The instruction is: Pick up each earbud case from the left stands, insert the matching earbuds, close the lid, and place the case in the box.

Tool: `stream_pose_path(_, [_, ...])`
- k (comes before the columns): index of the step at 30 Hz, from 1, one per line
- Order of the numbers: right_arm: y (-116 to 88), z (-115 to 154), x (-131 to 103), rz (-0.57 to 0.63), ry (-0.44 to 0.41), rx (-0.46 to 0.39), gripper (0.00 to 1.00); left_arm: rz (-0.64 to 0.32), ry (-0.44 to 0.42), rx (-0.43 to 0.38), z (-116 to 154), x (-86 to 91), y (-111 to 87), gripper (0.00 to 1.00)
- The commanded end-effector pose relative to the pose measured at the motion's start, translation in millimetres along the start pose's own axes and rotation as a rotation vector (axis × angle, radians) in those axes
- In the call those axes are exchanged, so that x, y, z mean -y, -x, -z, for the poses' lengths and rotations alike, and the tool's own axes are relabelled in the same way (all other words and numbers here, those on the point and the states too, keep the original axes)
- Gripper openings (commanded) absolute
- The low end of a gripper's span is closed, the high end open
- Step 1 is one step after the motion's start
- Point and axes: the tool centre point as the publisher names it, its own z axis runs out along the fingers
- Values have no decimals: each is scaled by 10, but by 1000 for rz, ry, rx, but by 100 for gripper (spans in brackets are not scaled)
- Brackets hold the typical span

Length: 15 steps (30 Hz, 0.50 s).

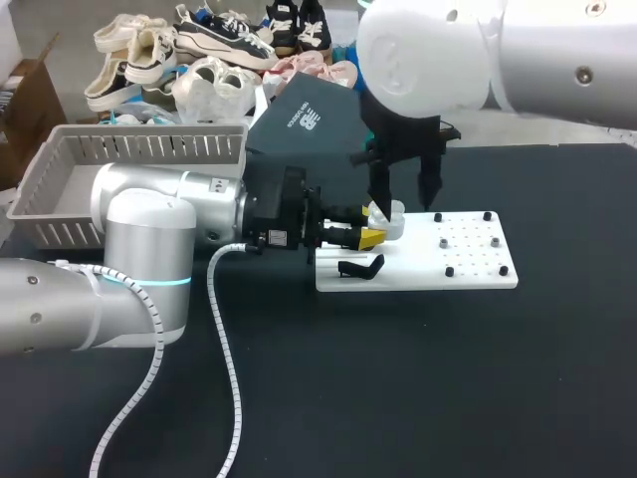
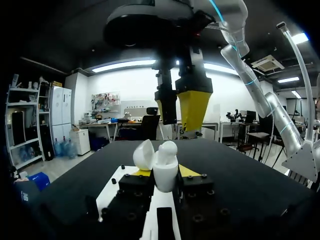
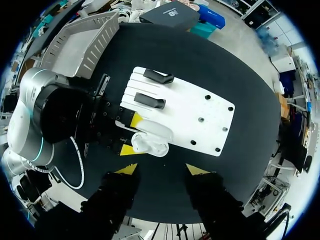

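Note:
A white earbud case (image 1: 388,221) with its lid tipped open is held in the air above the left part of the white board (image 1: 478,279). My left gripper (image 1: 373,235) is shut on the case, its yellow tips on either side. In the left wrist view the case (image 2: 165,170) stands upright between those fingers, lid (image 2: 144,154) hinged back. My right gripper (image 1: 403,197) hangs open just above the case, holding nothing. From the right wrist view the case (image 3: 150,143) lies ahead of my right gripper (image 3: 162,170), whose yellow tips stand wide apart.
Two black stands (image 3: 158,76) (image 3: 149,100) sit on the board's left part, one also visible in the head view (image 1: 360,267). Small black pegs (image 1: 468,244) dot its right part. A grey slatted basket (image 1: 129,159) stands at the back left.

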Motion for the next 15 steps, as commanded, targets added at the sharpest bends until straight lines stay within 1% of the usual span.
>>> stream_pose_path(1, [-22,-64,30,-4,4,8,54,0,0,1,-2,-4,-4,0])
stream_pose_path(15, [86,-184,20,-5,14,2,50,0,0,1,-2,-4,-4,0])
